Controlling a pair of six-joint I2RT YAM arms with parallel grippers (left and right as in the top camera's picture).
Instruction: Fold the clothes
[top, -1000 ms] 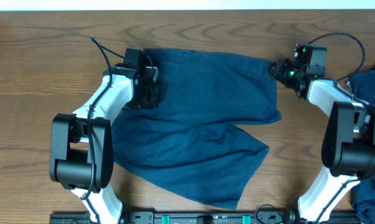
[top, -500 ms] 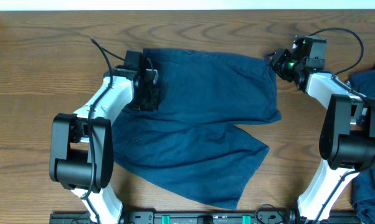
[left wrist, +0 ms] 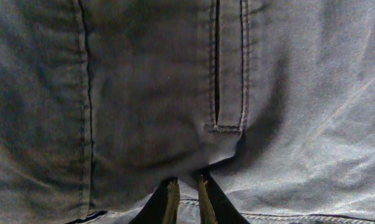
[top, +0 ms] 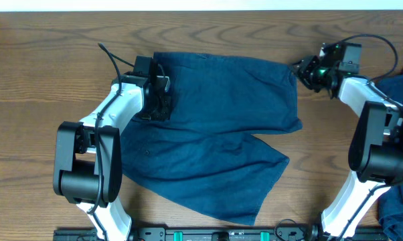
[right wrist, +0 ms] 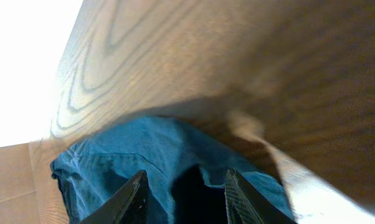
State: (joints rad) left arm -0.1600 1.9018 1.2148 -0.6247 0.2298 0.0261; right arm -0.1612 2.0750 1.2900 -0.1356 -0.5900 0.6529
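Note:
The dark navy shorts [top: 215, 127] lie spread flat on the wooden table, waistband to the left and two legs to the right. My left gripper [top: 163, 99] sits on the waistband end. In the left wrist view its fingers [left wrist: 187, 182] are nearly together, pinching a raised fold of the cloth [left wrist: 144, 93] near a belt loop. My right gripper [top: 300, 67] is just off the upper right corner of the shorts. In the right wrist view its jaws [right wrist: 184, 177] are partly open and empty, with the blue cloth [right wrist: 119, 155] just ahead of and below them.
More navy clothing [top: 397, 90] lies at the table's right edge, behind the right arm, and runs down to the lower right [top: 397, 214]. The table's far edge [top: 201, 10] runs along the top. Bare wood [top: 27, 100] lies left of the shorts.
My right gripper has turned a little in place, off the upper right corner of the shorts. The left gripper and the shorts have not moved.

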